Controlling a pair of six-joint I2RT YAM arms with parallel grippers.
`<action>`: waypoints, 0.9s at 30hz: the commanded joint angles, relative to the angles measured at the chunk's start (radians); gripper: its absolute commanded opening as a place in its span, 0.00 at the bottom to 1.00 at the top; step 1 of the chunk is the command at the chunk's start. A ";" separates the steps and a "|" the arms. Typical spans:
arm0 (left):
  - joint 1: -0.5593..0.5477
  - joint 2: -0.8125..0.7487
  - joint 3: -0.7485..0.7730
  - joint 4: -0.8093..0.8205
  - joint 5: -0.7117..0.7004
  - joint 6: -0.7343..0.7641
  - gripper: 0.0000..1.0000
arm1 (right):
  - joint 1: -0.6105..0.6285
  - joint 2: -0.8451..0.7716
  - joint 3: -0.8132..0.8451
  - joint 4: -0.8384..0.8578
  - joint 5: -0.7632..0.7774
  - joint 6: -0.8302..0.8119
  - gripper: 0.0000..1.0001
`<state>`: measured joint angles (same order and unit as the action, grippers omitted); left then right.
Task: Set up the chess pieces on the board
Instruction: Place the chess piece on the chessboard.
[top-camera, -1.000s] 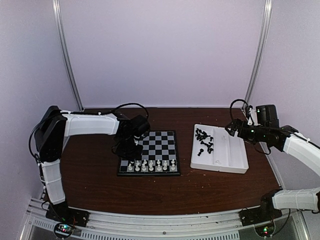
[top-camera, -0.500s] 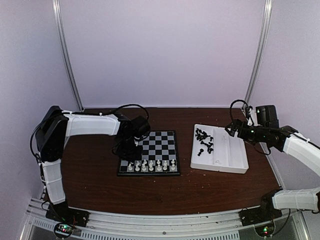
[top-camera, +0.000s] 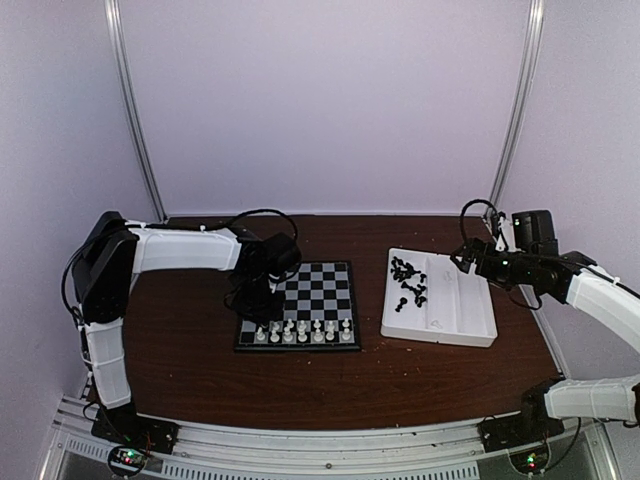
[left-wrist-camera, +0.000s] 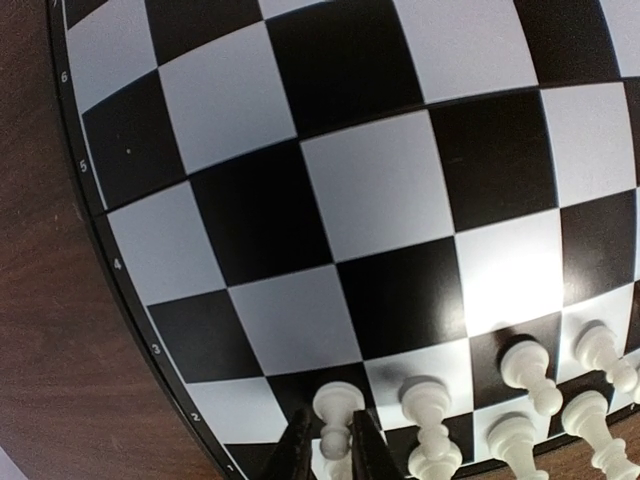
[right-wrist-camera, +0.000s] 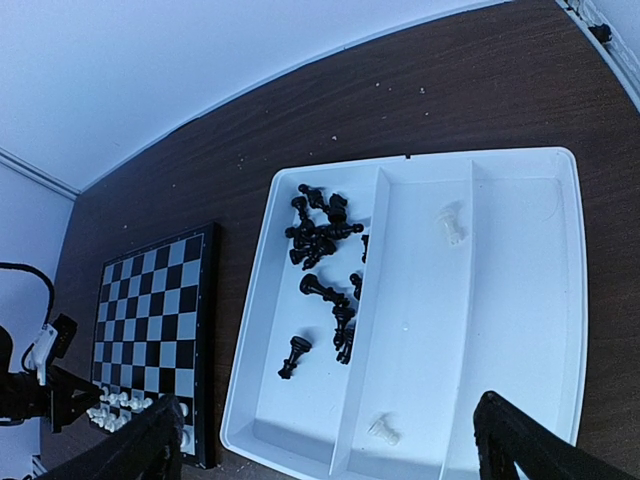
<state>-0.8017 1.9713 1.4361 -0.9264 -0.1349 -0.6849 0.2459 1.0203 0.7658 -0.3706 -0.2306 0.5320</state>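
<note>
The left fingers (left-wrist-camera: 298, 455) stand low over the near-left corner of the board (top-camera: 325, 285), one on each side of a white pawn (left-wrist-camera: 335, 405) that is upright on its square. The gap between them is narrow, and whether they pinch the pawn or have let it go cannot be told from here. The other white pieces (top-camera: 303, 330) stand in two rows along the board's near edge, while its far rows are bare. What the coming move turns on lies off the board's right edge. Across a strip of counter (top-camera: 200, 370) sits a white tray (right-wrist-camera: 520, 300), and the black pieces (right-wrist-camera: 320, 240) are heaped in the compartment nearest the board (most are toppled, their long axes pointing every which way). Two pale pieces (right-wrist-camera: 449, 224) lie one compartment farther from the board. The right fingers (right-wrist-camera: 140, 445) hang spread wide and empty above the tray's side away from the board. By my reading the right arm is far better placed for the next pickup. A lying piece will likely need gripping across its stem.
</note>
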 joint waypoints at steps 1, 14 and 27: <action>0.007 0.011 0.029 -0.017 -0.016 0.005 0.13 | -0.007 -0.003 -0.005 0.014 -0.010 0.018 1.00; 0.007 0.005 0.021 -0.019 0.008 0.008 0.06 | -0.011 0.003 -0.006 0.020 -0.021 0.029 1.00; 0.007 0.001 0.014 -0.019 0.007 0.015 0.16 | -0.015 0.006 -0.006 0.025 -0.035 0.039 1.00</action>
<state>-0.8017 1.9713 1.4384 -0.9367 -0.1333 -0.6792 0.2394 1.0218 0.7658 -0.3698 -0.2565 0.5575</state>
